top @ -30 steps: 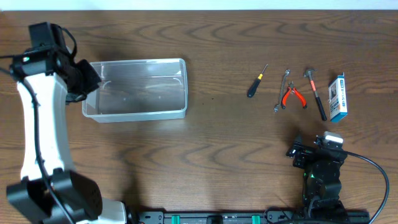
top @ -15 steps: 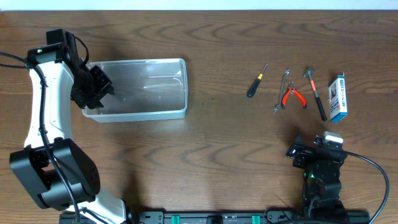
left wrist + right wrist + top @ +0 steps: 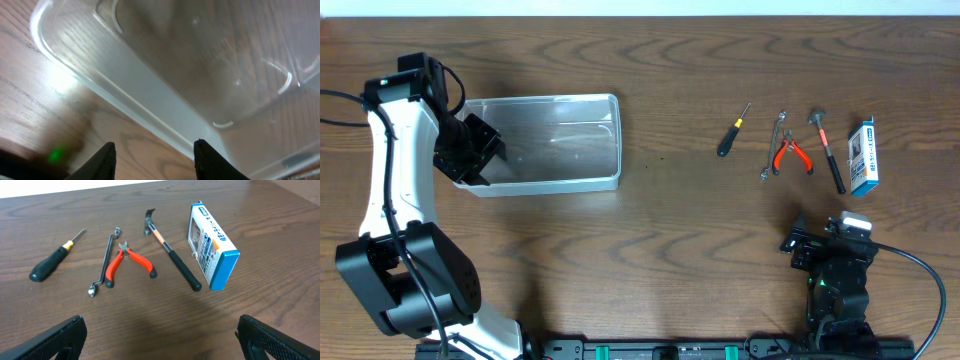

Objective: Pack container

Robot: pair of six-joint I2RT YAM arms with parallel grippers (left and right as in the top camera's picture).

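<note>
Currently the container [image 3: 555,182] lies on the desk [image 3: 670,260] at the left side, open face up, with nothing inside it. The items to be packed lie well apart from it at the right, in a loose row: screwdriver [image 3: 52,262], wrench [image 3: 104,260], pliers [image 3: 127,262], hammer [image 3: 170,255] and a blue-and-white box [image 3: 212,245] standing on its long edge. This layout appears to divide the work. The tools are within reach of the right arm and the container is within reach of the left. No item has been packed yet, so the task is judged to be at its start.

The left end effector [image 3: 154,149] is positioned low at the left short end of the container, near its front-left corner. In the left wrist view the rim and rounded corner run diagonally just beyond the fingertips [image 3: 106,152]. The fingers are parted, with bare wood and rim showing in the gap, and nothing is grasped: the state is released. Whether a fingertip touches the rim cannot be determined. This position suits steadying or shifting the container.

The left arm rises from its base at the near-left edge, reaches toward the far side, then bends at the wrist back down onto the container's end. The right arm is folded compactly over its base at the near right. The right end effector [image 3: 160,327] is spread wide and released, facing the tool row from a short way off.
</note>
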